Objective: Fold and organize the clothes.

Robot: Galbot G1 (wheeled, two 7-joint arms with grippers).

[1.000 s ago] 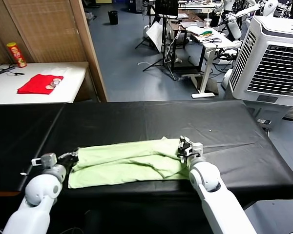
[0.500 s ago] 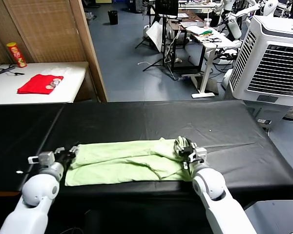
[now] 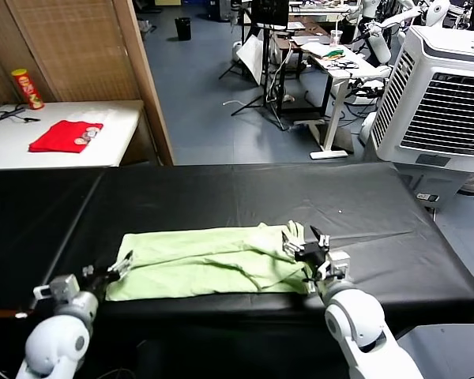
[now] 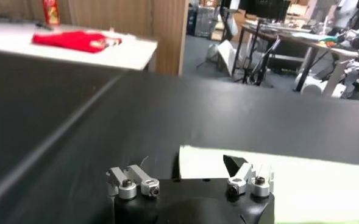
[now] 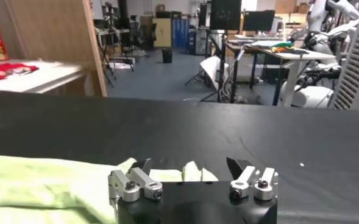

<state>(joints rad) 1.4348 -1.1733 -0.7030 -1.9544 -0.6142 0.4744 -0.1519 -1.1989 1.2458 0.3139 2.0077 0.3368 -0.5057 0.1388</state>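
Observation:
The clothes point(image 3: 205, 259), a pale green T-shirt, lie folded into a long strip across the near part of the black table point(image 3: 245, 193). My left gripper point(image 3: 109, 270) stands open at the strip's left end, just off the cloth, with nothing between its fingers. In the left wrist view the left gripper point(image 4: 188, 163) is open and the green cloth point(image 4: 301, 182) lies ahead of it. My right gripper point(image 3: 304, 246) is open by the bunched right end. In the right wrist view the right gripper point(image 5: 189, 164) is empty, with the cloth point(image 5: 45, 182) beneath and beside it.
A folded red garment point(image 3: 65, 136) and a red can point(image 3: 26, 88) sit on a white side table at the far left. A wooden partition point(image 3: 87, 47) stands behind. A large white air cooler point(image 3: 442, 95) is at the far right.
Both grippers have opened and let go of the shirt's ends, then drawn back toward the table's near edge. The shirt has settled flat.

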